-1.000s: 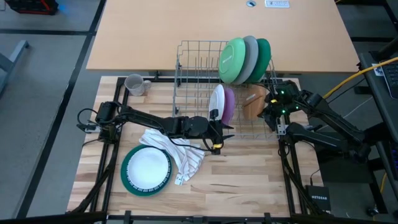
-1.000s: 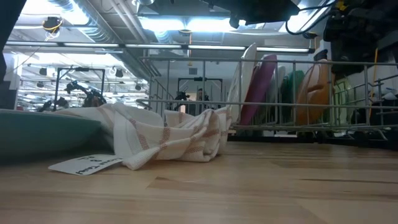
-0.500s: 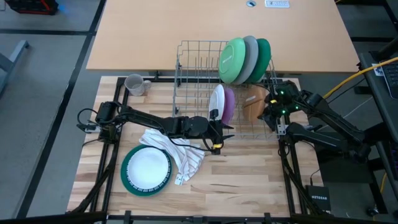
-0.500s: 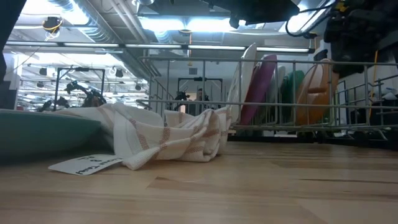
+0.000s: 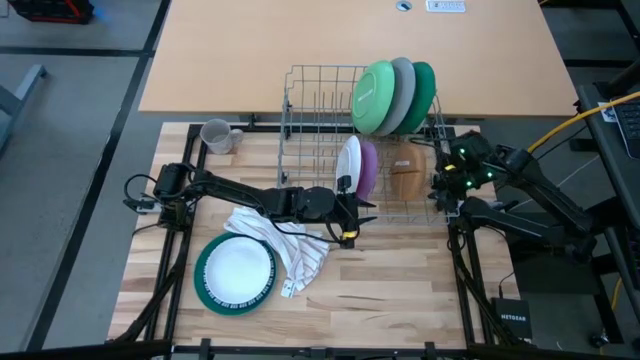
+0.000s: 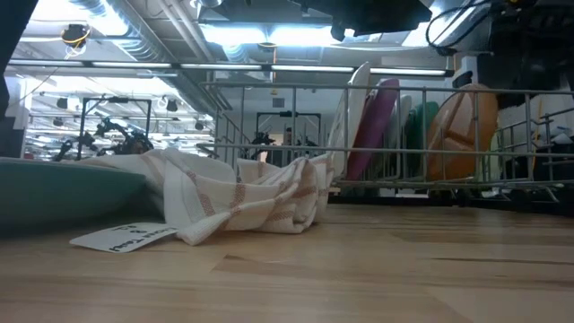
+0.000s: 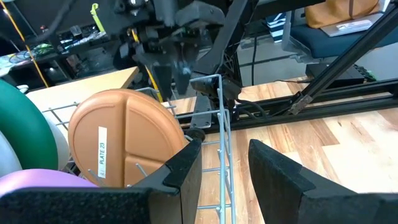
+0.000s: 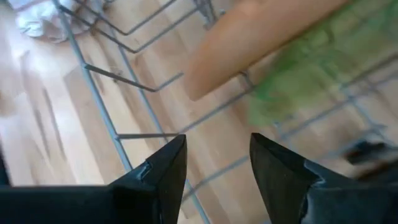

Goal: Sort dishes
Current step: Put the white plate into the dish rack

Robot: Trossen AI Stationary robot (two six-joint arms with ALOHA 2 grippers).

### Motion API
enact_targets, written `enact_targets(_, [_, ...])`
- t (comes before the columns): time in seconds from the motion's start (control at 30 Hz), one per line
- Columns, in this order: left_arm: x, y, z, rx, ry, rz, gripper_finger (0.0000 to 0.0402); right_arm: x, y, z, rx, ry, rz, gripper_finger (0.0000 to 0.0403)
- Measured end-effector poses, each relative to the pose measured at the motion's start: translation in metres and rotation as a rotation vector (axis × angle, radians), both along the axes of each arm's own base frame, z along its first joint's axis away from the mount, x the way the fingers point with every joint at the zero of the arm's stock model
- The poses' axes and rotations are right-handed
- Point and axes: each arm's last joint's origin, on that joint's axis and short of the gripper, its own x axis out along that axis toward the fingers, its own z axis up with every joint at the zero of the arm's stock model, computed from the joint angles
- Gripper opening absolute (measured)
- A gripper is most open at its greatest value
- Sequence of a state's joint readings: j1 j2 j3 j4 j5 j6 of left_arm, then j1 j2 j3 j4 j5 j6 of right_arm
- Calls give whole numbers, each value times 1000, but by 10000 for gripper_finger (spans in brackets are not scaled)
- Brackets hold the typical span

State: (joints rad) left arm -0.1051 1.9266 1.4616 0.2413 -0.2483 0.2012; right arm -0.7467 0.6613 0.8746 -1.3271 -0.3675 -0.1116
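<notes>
Brown bowl point(image 5: 405, 172) on edge in grey wire rack point(image 5: 318, 105), at rack's right end, just beside right gripper point(image 5: 443, 185) on its rack side; not touching, apart from fingers. Right gripper released, fingers spread with a clear gap, nothing held, sitting at the rack's right wall over wooden table point(image 5: 400, 290). In right wrist view, same brown bowl point(image 8: 261, 31) straight ahead of the spread fingers point(image 8: 158, 177), beyond rack wires.

Left gripper point(image 5: 350, 213) above rack's front edge, fingers parted, gripping no dish. White plate point(image 5: 348, 160) and purple plate point(image 5: 367, 168) upright in rack just ahead of left gripper, side by side, touching or nearly so. Left wrist view: brown bowl point(image 7: 127, 149) ahead past the fingers point(image 7: 273, 174), underside showing, labelled sticker on it; purple plate point(image 7: 37, 180) edge beside it.

Large green plate point(image 5: 375, 97), grey plate point(image 5: 400, 92) and teal plate point(image 5: 423, 92) upright together at rack's far right corner, well beyond both grippers. Grey mug point(image 5: 217, 135) on table, well off to outer side of left arm. Dark-green-rimmed plate point(image 5: 236, 273) with white centre flat on table, behind left gripper, nearer the arm's base side. White cloth point(image 5: 290, 245) crumpled between that plate and left gripper, overlapping plate's rim.

Low view: cloth point(image 6: 242, 202) in foreground, rack point(image 6: 269, 135) behind with plates standing.
</notes>
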Motion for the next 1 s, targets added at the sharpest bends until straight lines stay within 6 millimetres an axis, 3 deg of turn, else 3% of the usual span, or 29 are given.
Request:
enact_targets(0.23, [0, 0, 0, 0, 0, 0, 123, -6, 3, 24, -99, -6, -39, 179])
enact_targets(0.47, [-8, -8, 12, 67, 8, -33, 123, -6, 6, 29, -11, -77, -43, 179])
enact_targets(0.8, [-62, -44, 40, 64, 278, -132, 123, -1, 10, 36, 106, -278, 50, 179])
enact_targets(1.0, [-101, -74, 23, -49, 599, -118, 123, -5, 14, 43, 49, -369, 80, 179])
